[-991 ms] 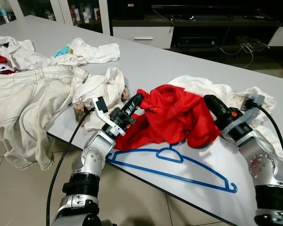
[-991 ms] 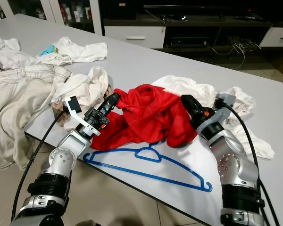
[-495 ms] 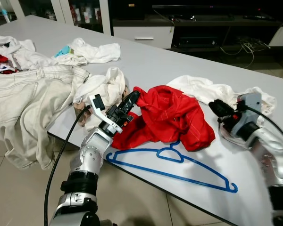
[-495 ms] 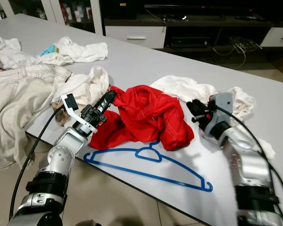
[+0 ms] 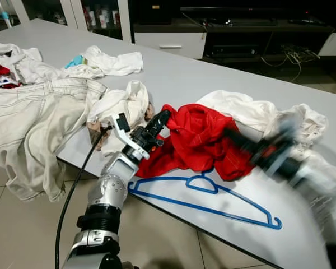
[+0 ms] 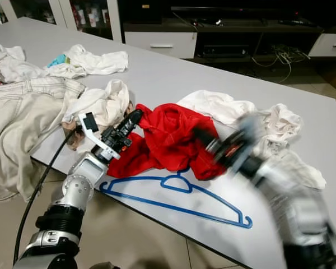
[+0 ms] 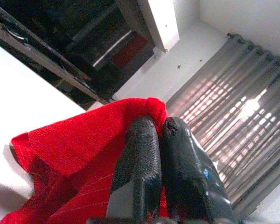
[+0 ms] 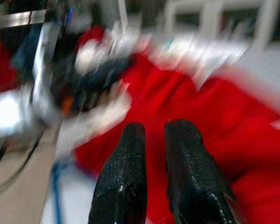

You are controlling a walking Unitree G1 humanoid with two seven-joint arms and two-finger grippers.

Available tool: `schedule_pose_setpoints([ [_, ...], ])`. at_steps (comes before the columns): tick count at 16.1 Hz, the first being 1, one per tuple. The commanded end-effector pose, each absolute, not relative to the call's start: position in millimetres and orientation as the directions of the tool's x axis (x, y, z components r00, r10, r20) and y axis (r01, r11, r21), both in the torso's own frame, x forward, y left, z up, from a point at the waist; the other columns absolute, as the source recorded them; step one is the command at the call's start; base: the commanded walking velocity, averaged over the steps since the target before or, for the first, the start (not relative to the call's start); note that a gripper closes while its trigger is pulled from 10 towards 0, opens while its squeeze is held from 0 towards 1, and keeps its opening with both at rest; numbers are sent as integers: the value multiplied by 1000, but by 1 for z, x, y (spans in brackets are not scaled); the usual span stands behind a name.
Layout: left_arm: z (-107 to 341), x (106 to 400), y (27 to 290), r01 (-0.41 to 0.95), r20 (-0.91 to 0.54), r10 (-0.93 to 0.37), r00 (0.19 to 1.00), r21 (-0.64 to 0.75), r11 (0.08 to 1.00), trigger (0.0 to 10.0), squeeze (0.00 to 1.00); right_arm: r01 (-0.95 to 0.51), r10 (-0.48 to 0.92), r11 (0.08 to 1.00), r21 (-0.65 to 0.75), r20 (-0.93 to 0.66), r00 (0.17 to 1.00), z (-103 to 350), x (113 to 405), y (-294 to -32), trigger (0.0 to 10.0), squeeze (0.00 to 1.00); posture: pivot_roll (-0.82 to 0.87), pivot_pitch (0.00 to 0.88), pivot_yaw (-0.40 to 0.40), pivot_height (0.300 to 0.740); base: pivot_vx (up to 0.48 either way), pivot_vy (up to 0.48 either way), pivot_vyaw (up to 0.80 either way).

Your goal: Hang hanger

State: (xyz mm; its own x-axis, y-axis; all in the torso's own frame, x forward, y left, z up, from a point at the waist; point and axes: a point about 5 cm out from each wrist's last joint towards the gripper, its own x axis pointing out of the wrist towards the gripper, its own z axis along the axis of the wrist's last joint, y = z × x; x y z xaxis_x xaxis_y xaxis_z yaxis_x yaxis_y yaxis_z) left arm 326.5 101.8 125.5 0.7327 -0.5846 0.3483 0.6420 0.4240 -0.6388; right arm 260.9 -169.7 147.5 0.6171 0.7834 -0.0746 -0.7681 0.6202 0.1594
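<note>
The blue hanger (image 5: 204,196) lies flat on the white surface (image 5: 213,78) near its front edge, just below the red shirt (image 5: 204,137). The left claw (image 5: 161,119) pinches the shirt's left edge, above the hanger's left end and clear of it. The right claw (image 6: 204,137), badly blurred, sits over the shirt's right side with its fingers (image 8: 126,177) nearly together, empty.

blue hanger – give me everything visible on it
The blue hanger is a thin, plastic-looking frame with a hook, a triangular body and a small upturned notch at the end on the robot's right. It lies flat near the table's front edge, hook pointing away from the robot. The red garment overlaps its hook. No gripper is seen touching it.
</note>
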Motion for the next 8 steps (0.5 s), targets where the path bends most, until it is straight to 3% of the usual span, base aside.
schedule_pose_setpoints([
  [1,128,328,99,655,349,-596,723,-623,429,0,0,-764,773,633,125,-161,614,137,262,-167,10000,0,-48,0,2,740,0,0,0],
  [5,128,328,100,654,346,-596,725,-618,436,0,0,-664,666,741,101,-244,705,125,282,-167,10000,0,-40,0,0,740,0,0,0],
  [8,126,327,101,649,341,-592,730,-615,447,0,0,-449,429,893,4,-304,851,119,308,-192,10000,0,-31,0,-3,740,0,0,0],
])
